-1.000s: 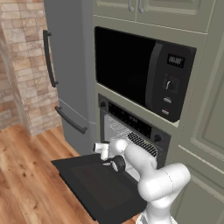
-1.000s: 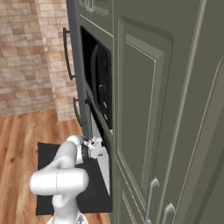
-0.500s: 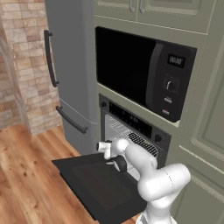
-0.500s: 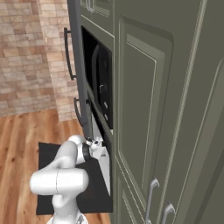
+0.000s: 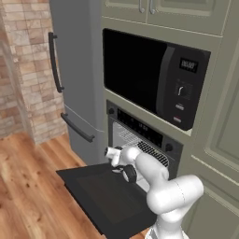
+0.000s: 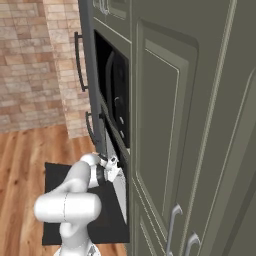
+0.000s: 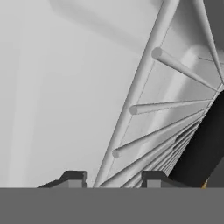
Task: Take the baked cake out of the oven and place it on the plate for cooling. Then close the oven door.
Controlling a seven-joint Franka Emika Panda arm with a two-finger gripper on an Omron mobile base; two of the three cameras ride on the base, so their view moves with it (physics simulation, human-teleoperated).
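With the flat black drop-down oven door (image 5: 105, 196) lying open, the white arm's pincer (image 7: 113, 178) reached into the black built-in oven (image 5: 140, 140), its 2 dark tips closed about a bar of the pale wire rack (image 7: 144, 109).

The oven door (image 5: 105, 198) lies flat, a matt black panel with a slightly smoother dark window. The wire rack (image 7: 162, 144) looks like pale grey metal — smooth round rods. The floor (image 5: 28, 196) is warm wood planking; the wall (image 5: 23, 70) is rough brick — reddish and tan.
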